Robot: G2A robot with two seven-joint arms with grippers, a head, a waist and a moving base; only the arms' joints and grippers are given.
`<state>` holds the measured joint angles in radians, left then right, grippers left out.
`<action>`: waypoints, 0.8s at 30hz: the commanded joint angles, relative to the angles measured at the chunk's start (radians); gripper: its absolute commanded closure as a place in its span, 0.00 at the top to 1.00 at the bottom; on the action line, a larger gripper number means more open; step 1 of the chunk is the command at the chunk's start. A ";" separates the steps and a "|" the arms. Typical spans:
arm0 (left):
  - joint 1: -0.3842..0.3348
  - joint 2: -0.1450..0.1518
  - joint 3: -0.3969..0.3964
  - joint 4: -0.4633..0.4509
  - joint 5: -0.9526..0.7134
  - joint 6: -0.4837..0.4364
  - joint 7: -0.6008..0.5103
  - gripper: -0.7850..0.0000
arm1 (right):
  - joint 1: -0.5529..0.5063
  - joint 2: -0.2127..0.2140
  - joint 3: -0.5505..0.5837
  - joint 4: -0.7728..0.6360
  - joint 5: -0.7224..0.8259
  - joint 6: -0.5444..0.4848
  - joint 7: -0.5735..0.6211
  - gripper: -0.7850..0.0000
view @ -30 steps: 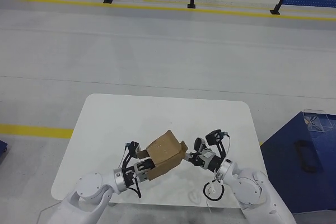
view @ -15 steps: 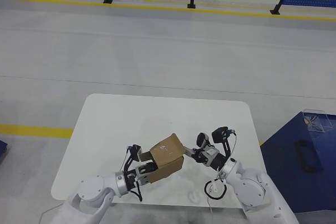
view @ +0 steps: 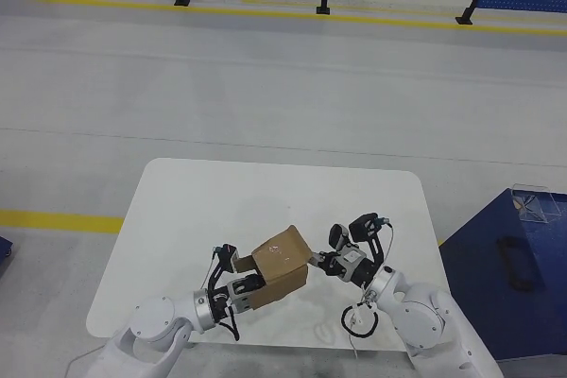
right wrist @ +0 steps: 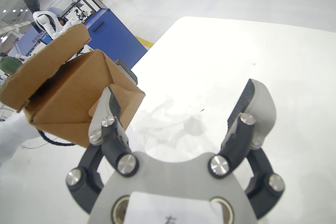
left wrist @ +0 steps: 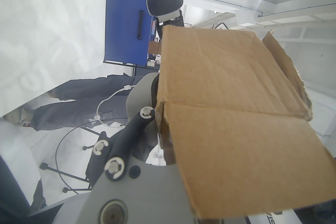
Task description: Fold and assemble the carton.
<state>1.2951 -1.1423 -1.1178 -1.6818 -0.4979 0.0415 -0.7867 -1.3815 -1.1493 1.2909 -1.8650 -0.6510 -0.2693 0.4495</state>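
Observation:
A brown cardboard carton (view: pixel 280 261) is held tilted well above the white table (view: pixel 265 194), near its front edge. My left gripper (view: pixel 238 282) is shut on the carton's near-left wall; in the left wrist view the carton (left wrist: pixel 231 93) hides part of that gripper (left wrist: pixel 160 110), with one finger (left wrist: pixel 140 117) showing at the cardboard's edge. My right gripper (view: pixel 343 253) stands open at the carton's right end. In the right wrist view, one of its fingers (right wrist: pixel 111 104) rests against a side flap of the carton (right wrist: pixel 65 93), whose top flap stands ajar, and the gripper (right wrist: pixel 181 101) holds nothing.
A blue cabinet (view: pixel 524 274) stands off the table's right side. A black cable loop (view: pixel 360 323) hangs at the front edge by the right arm. The far half of the table is bare.
The carton has stayed at about the same height, with its right end flap now against the right gripper. The right gripper rose slightly and stays open.

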 commanded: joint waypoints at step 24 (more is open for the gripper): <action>0.008 0.000 -0.004 -0.006 -0.003 -0.003 0.004 0.00 | -0.005 0.001 0.029 0.029 0.033 0.022 -0.032 1.00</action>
<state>1.3025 -1.1426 -1.1216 -1.6880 -0.5002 0.0398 -0.7827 -1.3847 -1.1493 1.3093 -1.8433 -0.6190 -0.2582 0.4098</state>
